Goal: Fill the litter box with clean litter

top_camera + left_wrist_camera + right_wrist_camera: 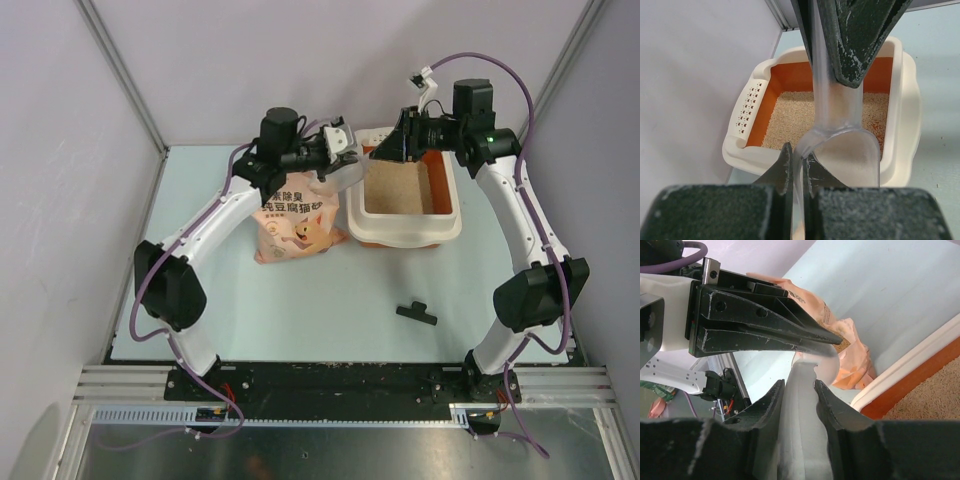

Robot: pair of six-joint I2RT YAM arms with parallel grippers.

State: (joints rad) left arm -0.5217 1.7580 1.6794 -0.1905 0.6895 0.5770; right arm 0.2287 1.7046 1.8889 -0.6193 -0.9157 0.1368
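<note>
Your left end effector (798, 156) and right end effector (799, 385) meet tip to tip, each pinching the translucent scoop (832, 110) above the litter box (907, 125) of clean litter (790, 120), pink bag (295, 225) just beside the left.

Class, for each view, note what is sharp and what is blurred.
Top external: evenly lit, sharp throughout. Left wrist: left fingers blurred, litter box sharp behind the scoop. Right wrist: right fingers blurred, left gripper crisp.
</note>
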